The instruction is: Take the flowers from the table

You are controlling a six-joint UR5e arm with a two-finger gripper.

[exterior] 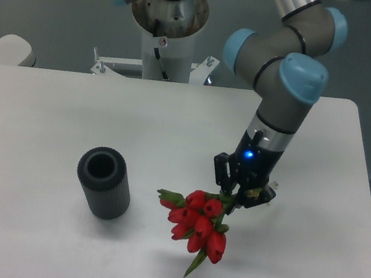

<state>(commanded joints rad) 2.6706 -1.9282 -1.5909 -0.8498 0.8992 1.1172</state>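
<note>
**Gripper at the stems, blooms hanging toward the front edge**

The gripper (pixel 238 198) sits well above the table (pixel 49 110), right of centre and nearer the front edge than the back. Its fingers appear closed around the stem end of the flowers (pixel 198 227), though the stems themselves are mostly hidden behind the black fingers, so how firm the hold is cannot be told. The red heads fan out below and to the left of the gripper, toward the front edge, with a green leaf tip pointing at that edge. Whether the blooms rest on the table or hang just off it is not clear from this angle.

As a judgement, the step in hand is the lift. It wants a straight, slow rise, since the weight of the bunch sits well away from the grip and will tend to swing or droop. Squeezing harder risks crushing soft stems; a moderate hold near the tie seems safer. The lift should also stay apart from the cylinder (pixel 103 183), which stands upright to the left, well apart from the flowers.

The tulip heads look smooth, rounded and tightly bunched; leaves are narrow and pointed. The cylinder is dark grey, ribbed and hollow at the top. The table is white, matte and smooth, with rounded corners.
</note>
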